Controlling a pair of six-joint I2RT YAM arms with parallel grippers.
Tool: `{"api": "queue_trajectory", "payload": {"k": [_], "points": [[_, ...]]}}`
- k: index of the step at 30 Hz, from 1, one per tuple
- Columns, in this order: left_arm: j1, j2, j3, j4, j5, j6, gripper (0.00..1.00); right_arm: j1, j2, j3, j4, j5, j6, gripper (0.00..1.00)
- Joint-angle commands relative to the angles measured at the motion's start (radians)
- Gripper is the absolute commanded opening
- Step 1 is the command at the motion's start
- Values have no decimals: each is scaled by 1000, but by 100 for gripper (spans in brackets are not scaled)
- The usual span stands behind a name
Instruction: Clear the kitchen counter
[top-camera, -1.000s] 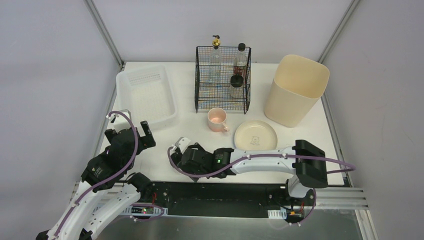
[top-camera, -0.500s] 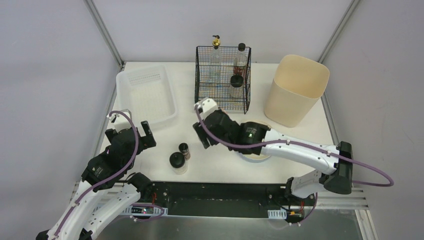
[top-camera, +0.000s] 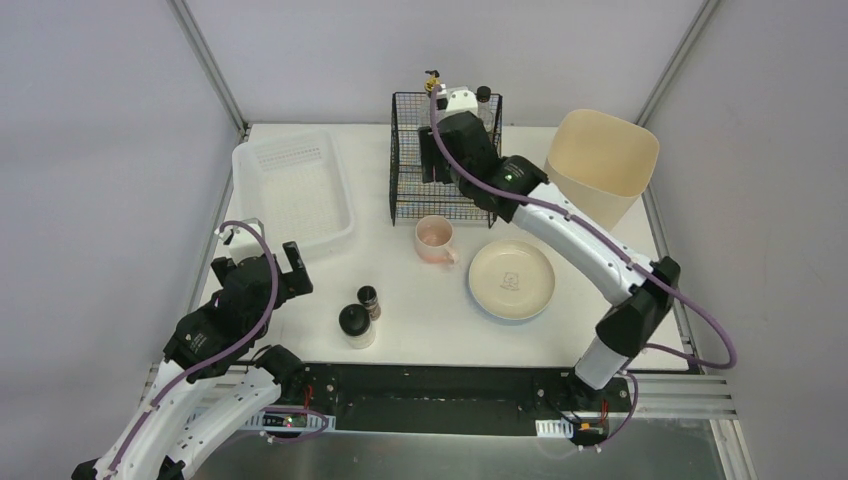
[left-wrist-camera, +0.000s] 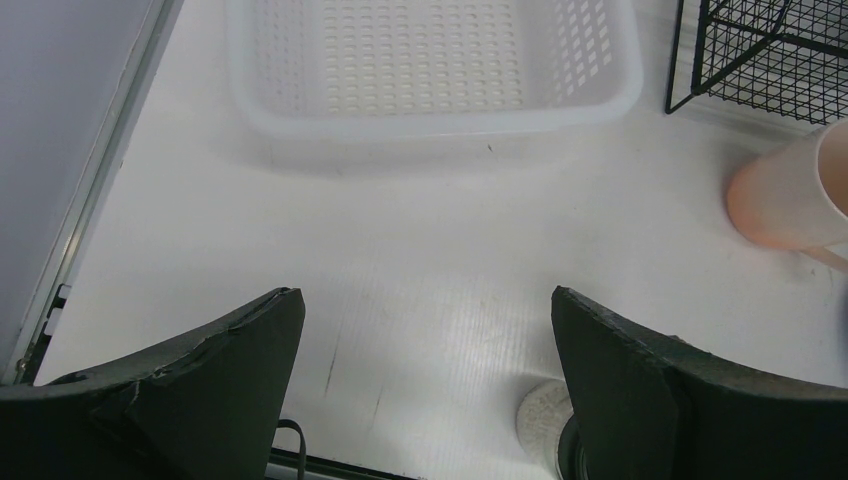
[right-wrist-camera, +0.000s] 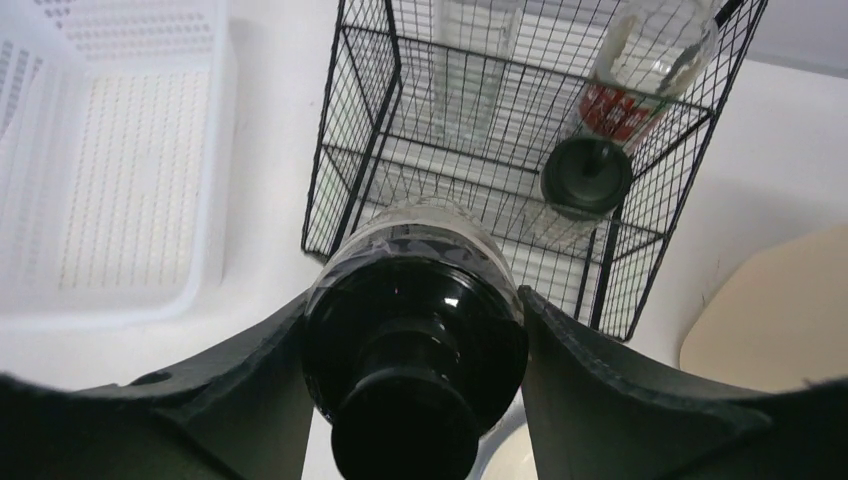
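Right arm (top-camera: 560, 215) over wire rack (top-camera: 410, 190), pink mug (top-camera: 434, 238) and plate (top-camera: 511, 279) on kitchen counter (top-camera: 420, 300)

Smooth matt kitchen counter (top-camera: 420, 300); perforated plastic tray (top-camera: 300, 190); black wire rack (top-camera: 420, 190); glossy bottle (right-wrist-camera: 415, 340).

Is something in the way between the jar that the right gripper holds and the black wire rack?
Nothing visible does. The right gripper holds the jar over the wire rack, whose near left part looks free. A second jar, a clear bottle and a red-labelled bottle stand in its other parts.
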Motion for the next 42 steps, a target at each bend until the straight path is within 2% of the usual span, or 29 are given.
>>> {"api": "queue_trajectory", "payload": {"k": [1, 7, 19, 28, 42], "points": [[12, 2, 24, -12, 2, -4, 99, -54, 104, 167, 72, 3, -7, 39], [13, -3, 24, -9, 6, -5, 100, -104, 242, 300, 96, -3, 12, 38], [13, -10, 24, -10, 24, -5, 100, -152, 373, 346, 211, -13, -8, 36], [13, -9, 24, -10, 22, -4, 100, -179, 481, 424, 198, -13, -8, 36], [20, 0, 24, -10, 30, -4, 100, -204, 549, 426, 149, -25, -9, 39]]}}
